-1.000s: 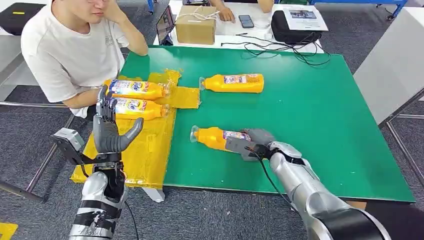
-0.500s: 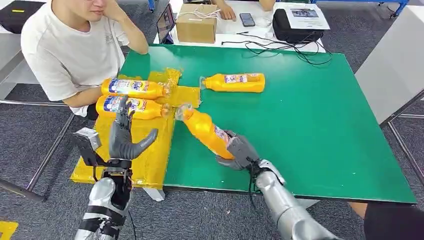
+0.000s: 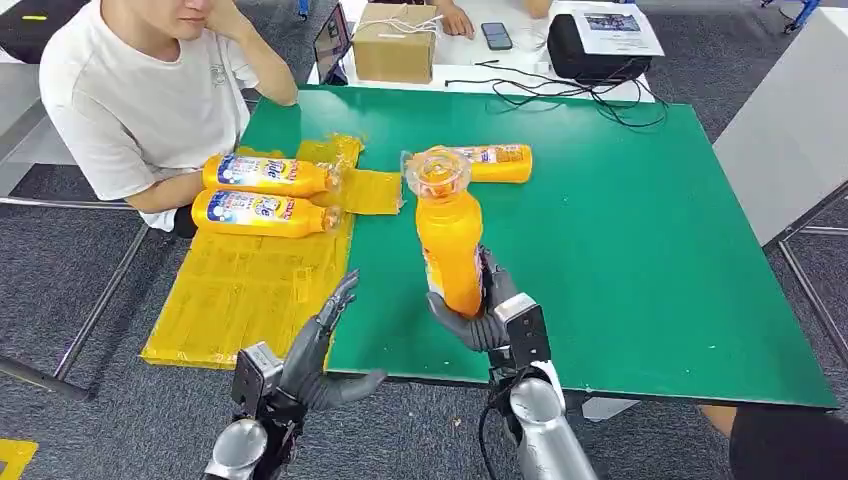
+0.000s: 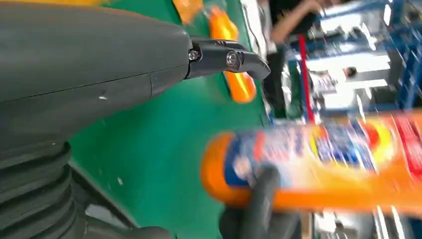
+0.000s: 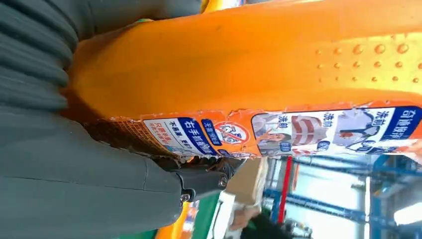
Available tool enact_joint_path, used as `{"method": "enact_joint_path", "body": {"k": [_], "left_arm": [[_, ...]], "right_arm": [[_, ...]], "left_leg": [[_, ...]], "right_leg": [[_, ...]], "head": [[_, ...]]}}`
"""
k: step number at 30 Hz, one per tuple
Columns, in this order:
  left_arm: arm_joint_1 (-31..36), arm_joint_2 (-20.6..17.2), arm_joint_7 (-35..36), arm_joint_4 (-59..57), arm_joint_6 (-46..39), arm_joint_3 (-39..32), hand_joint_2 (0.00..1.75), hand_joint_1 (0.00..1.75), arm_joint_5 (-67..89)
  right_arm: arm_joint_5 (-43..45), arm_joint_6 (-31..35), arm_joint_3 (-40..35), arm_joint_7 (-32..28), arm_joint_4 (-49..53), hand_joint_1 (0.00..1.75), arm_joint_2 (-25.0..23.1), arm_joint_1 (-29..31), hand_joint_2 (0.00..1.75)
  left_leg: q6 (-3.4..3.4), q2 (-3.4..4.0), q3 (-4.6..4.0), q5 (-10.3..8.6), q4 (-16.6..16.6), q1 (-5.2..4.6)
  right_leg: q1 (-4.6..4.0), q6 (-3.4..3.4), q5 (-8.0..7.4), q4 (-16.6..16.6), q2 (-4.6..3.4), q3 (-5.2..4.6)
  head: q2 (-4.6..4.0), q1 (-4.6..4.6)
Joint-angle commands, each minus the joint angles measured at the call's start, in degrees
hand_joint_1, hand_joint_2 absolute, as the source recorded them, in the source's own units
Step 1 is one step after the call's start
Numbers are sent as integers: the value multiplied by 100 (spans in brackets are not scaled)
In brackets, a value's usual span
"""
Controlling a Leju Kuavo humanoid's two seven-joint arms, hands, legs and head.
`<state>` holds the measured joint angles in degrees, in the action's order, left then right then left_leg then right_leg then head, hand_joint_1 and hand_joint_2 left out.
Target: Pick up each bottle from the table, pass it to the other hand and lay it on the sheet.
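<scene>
Orange bottle (image 3: 449,240) held upright at frame centre by right robot hand (image 3: 487,315), left robot hand (image 3: 322,350) released, fingers spread, lower left.

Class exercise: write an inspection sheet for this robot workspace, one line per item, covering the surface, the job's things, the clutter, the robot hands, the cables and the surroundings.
Surface: green table top, with a yellow sheet draped over its left edge.
Job's things: two bottles on the sheet; one bottle lying on the table; a held bottle, upright.
Clutter: nothing seen on the green top.
Robot hands: right robot hand grips the held bottle low on its body; left robot hand holds nothing, fingers apart, beside it.
Cables: black cables trailing onto the far edge.
Surroundings: seated person at the left; cardboard box, phone and black bag on a white table behind.
</scene>
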<state>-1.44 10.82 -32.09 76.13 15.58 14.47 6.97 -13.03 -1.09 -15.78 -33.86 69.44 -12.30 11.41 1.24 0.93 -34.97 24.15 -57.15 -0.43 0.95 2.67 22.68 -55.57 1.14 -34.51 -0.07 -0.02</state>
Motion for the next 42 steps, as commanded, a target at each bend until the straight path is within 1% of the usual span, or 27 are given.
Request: {"method": "enact_joint_path", "body": {"k": [1,4,6,9,10,11,12,15,17,20,21,23,25,26,28,29,30,31,32,33,34,35,37,38,39,40,42], "left_arm": [[103,-142,39,88,45,283,175,0,61],[280,5,9,31,169,263,175,0,-163],[347,117,-24,141,74,181,175,0,-296],[448,268,227,301,20,-10,175,0,-952],[482,253,293,333,1,-20,175,0,-1085],[511,230,277,358,-27,-18,175,0,-1112],[530,221,278,365,-27,-18,175,0,-1112],[539,205,274,365,-34,-16,175,0,-1123],[528,204,271,354,-38,-7,175,0,-1129],[685,262,268,274,-109,-14,175,0,-1303],[725,278,300,276,-81,2,175,0,-1439],[758,277,373,331,106,92,175,0,-1752],[702,170,347,476,299,277,175,0,-1803],[669,102,310,533,400,369,175,0,-1748],[610,-71,251,577,512,604,175,0,-1386],[595,-82,238,527,463,633,175,0,-1266],[613,-129,311,448,318,701,175,7,-969],[634,-123,288,282,201,736,175,155,-733],[675,-123,419,79,191,749,175,175,-678],[706,-88,537,-137,99,700,175,175,-617],[715,-79,591,-237,53,670,175,175,-594],[733,-49,869,-446,59,577,175,175,-718],[739,-75,861,-518,60,557,175,175,-725],[739,-75,861,-518,60,557,175,175,-725],[750,-66,1019,-569,96,531,175,175,-811],[750,-61,1132,-615,90,489,175,175,-880],[730,-106,1210,-686,59,475,175,175,-915]], "right_arm": [[-400,-63,-602,50,-224,175,95,126,175],[-940,47,-1174,-100,-555,175,-45,25,175],[-956,44,-1380,-115,-787,175,-211,-134,175],[-1171,297,-1802,-207,-1100,175,-248,-358,175],[-1238,426,-1902,-250,-1171,175,-228,-404,175],[-1270,513,-1942,-263,-1183,175,-223,-445,175],[-1275,525,-1951,-266,-1183,175,-225,-459,175],[-1273,511,-1956,-265,-1139,175,-200,-450,175],[-1271,508,-1947,-261,-1113,175,-188,-430,175],[-1433,676,-2021,-217,-1045,175,-168,-472,175],[-1420,646,-2039,-212,-1045,175,-167,-491,175],[-1387,606,-2076,-199,-1104,175,-163,-490,175],[-1304,577,-2051,-178,-1208,175,-178,-437,175],[-1259,542,-2022,-162,-1239,175,-189,-406,175],[-1204,458,-1981,-127,-1325,175,-213,-292,175],[-1203,449,-1964,-122,-1352,175,-220,-255,175],[-1195,470,-1919,-93,-1371,175,-238,-239,175],[-1192,446,-1880,-88,-1374,175,-251,-224,175],[-1212,479,-1856,-76,-1367,175,-261,-219,175],[-1280,619,-1814,-20,-1348,63,-272,-232,175],[-1298,689,-1782,33,-1330,0,-285,-247,175],[-1319,809,-1728,73,-1281,0,-303,-277,175],[-1319,803,-1727,73,-1252,0,-298,-279,175],[-1319,803,-1727,73,-1252,0,-298,-279,175],[-1294,879,-1678,68,-1201,0,-308,-312,0],[-1271,931,-1641,55,-1156,0,-320,-332,0],[-1234,1006,-1592,62,-1005,0,-295,-369,0]], "left_leg": [[-7,-2,11,4,2,5],[-11,-3,24,10,-1,9],[-11,-1,26,11,3,10],[-11,-5,19,8,2,13],[-14,-9,33,14,2,17],[-11,-8,19,6,5,13],[-16,-11,36,14,4,16],[-13,-15,27,12,2,15],[-9,-8,12,5,4,10],[-9,-14,9,2,5,8],[-15,-23,26,9,3,15],[-15,-25,23,10,-1,16],[-10,-19,10,4,2,10],[-15,-27,28,11,1,16],[-9,-17,10,3,3,9],[-15,-20,28,13,-1,16],[-12,-14,20,7,4,10],[-14,-17,28,10,4,14],[-8,-11,12,2,6,6],[-13,-17,29,8,6,11],[-8,-13,13,1,8,5],[-13,-21,29,7,6,13],[-7,-11,16,1,10,4],[-12,-13,28,6,9,9],[-15,-10,38,11,8,13],[-12,-6,24,7,8,8],[-16,-15,36,12,8,13]], "right_leg": [[-4,-7,3,3,-7,11],[-7,-11,9,2,-10,25],[-8,-11,9,4,-12,26],[-10,-10,7,6,-4,22],[-14,-14,13,7,-5,37],[-10,-10,7,7,-1,21],[-12,-16,16,6,-4,37],[-12,-14,14,5,0,32],[-7,-10,7,5,-2,12],[-5,-10,8,6,6,11],[-11,-16,16,6,8,30],[-12,-17,17,3,10,28],[-8,-11,9,5,10,13],[-13,-16,18,5,12,32],[-7,-10,8,5,9,10],[-13,-16,18,4,5,30],[-8,-13,11,5,2,19],[-11,-15,14,6,2,28],[-5,-9,6,7,4,10],[-8,-14,13,8,3,29],[-2,-8,6,7,6,12],[-10,-14,13,9,7,32],[-1,-8,6,8,5,14],[-5,-13,9,10,1,28],[-9,-16,12,10,-6,38],[-5,-13,8,8,-7,23],[-10,-17,14,9,-2,36]], "head": [[0,0],[0,0],[0,0],[0,-2],[0,0],[0,0],[0,-2],[0,-2],[0,0],[0,0],[0,0],[0,0],[0,0],[0,0],[0,2],[0,0],[0,0],[0,2],[0,0],[0,0],[0,0],[0,-2],[0,0],[0,2],[0,0],[0,2],[0,2]]}}
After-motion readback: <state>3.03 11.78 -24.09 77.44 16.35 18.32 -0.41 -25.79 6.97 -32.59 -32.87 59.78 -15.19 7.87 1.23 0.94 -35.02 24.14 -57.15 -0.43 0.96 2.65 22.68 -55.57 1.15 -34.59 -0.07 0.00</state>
